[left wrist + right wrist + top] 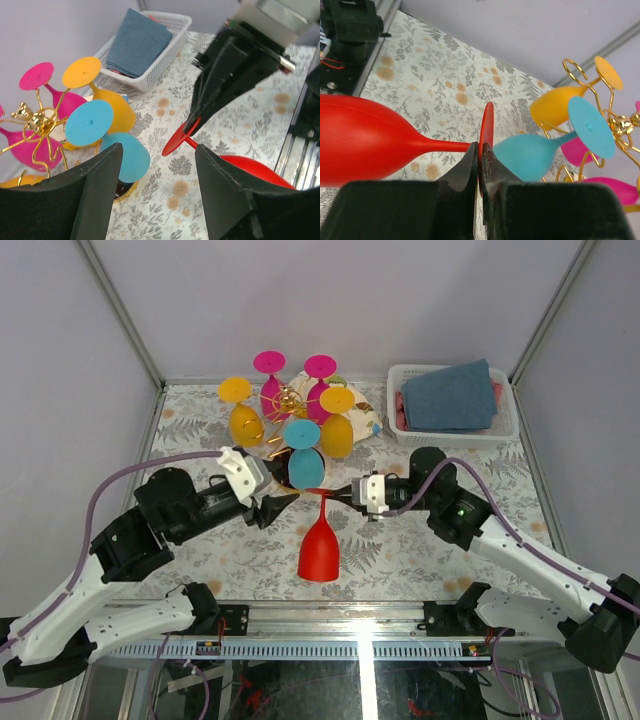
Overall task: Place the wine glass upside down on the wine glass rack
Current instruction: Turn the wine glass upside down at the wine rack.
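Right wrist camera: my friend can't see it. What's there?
The jaws pinch the foot of a red wine glass, held sideways over the flowery table. Behind, a blue glass, an orange glass and a pink glass hang on the gold rack.

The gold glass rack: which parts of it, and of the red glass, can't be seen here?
- Base of the rack: top view, mostly under the blue glass; left wrist view, mostly behind the left gripper.
- Far side of the rack: right wrist view, cut off by the right edge.
- Rim of the red glass: right wrist view, cut off by the left edge.
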